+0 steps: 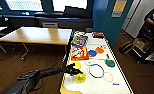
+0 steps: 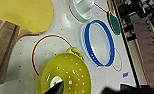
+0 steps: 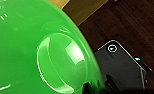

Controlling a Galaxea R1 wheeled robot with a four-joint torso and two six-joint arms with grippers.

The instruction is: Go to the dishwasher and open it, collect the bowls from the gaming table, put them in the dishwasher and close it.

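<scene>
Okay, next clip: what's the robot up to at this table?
The robot is collecting bowls from the long white table with yellow edge trim. Its left end effector is at the small yellow bowl, a perforated one with a handle in the left wrist view, near the table's close end beside a blue ring; whether it grips it is unclear. The green bowl looms large in the right wrist view, over dark wood floor, away from the table.

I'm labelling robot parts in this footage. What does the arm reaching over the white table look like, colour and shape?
The left arm is black all over: a slim tubular forearm running from a bulkier, boxy grey-black segment near the base. Its pincer is black too, a chunky dark cluster. No cables or markings can be made out on it.
</scene>
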